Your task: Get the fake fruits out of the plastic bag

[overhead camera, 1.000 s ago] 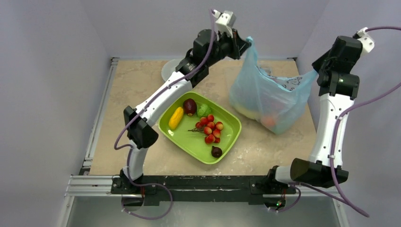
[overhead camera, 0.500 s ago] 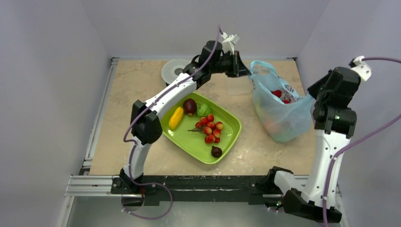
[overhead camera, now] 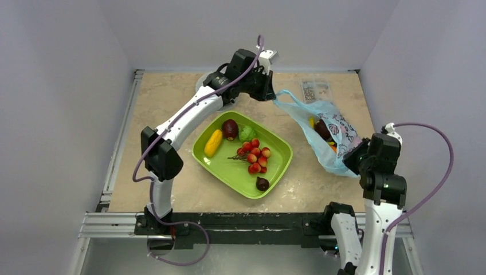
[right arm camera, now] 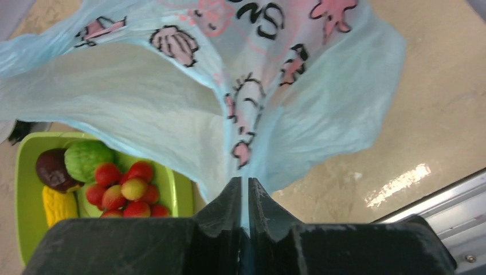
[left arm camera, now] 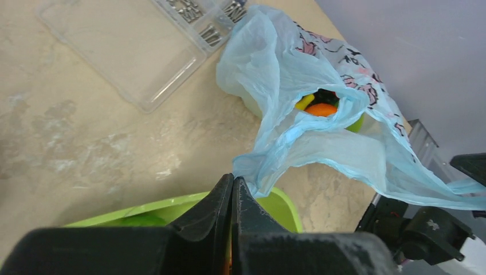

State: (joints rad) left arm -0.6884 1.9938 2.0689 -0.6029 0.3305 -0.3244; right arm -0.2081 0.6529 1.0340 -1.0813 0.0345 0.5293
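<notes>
A green tray (overhead camera: 226, 171) holding several fruits sits mid-table. At its 1 o'clock the left gripper (overhead camera: 273, 93) is clamped tight on a twisted corner of the plastic bag (overhead camera: 304, 117). The bag stretches away from those jaws toward 4 o'clock. Through its gaping mouth the fake fruits (overhead camera: 322, 129) show orange, yellow and dark. At the bag's lower end the right gripper (overhead camera: 351, 162) is pinched closed on the printed film, with the bag at its 10 o'clock.
</notes>
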